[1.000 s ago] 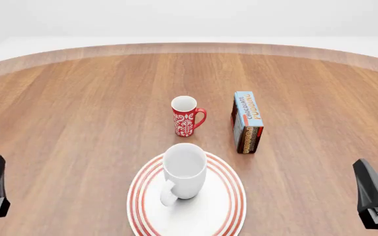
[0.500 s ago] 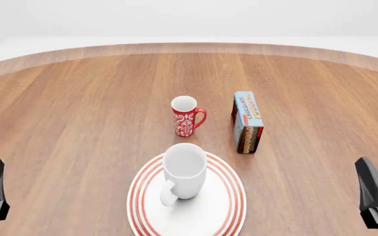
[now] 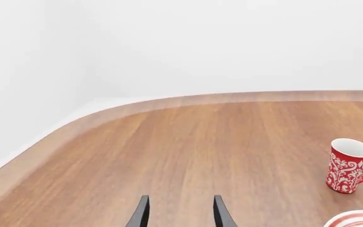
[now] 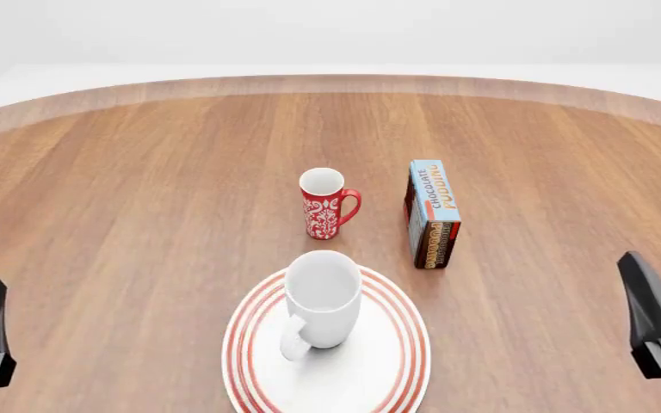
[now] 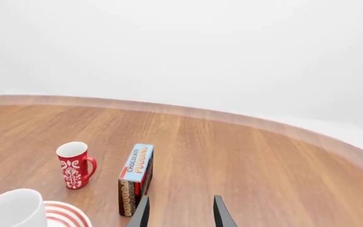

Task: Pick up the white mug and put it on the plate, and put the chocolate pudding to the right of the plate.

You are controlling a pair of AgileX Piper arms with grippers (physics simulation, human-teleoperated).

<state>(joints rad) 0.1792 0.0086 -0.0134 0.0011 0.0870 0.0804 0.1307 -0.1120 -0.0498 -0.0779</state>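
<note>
The white mug point(image 4: 323, 297) stands upright on the plate point(image 4: 391, 372), a little toward the plate's 12 o'clock side, its handle turned to about 7 o'clock in the front view. That half of the task looks done.

The chocolate pudding point(image 4: 433, 213) box rests on a long edge on the counter point(image 4: 135, 189), its blue lettered face up. It sits at about 1 o'clock from the plate, just clear of the rim, with the red floral mug point(image 4: 326, 203) near it at its 9 o'clock. Whether this counts as "to the right of the plate" is a judgement — the box is to the right of the plate's centre but also well beyond it, rather than squarely at 3 o'clock. If stricter placement is wanted, the box would need to come nearer and further out to the plate's 3 o'clock side.

Both tools are well apart from everything. The left tool point(image 3: 178, 212) shows two fingertips with a clear gap and nothing between them — only bare counter. The right tool point(image 5: 179, 212) is likewise parted and empty, with the pudding box ahead of it. In the front view the arms sit at the low corners, at about 8 and 4 o'clock from the plate.
</note>
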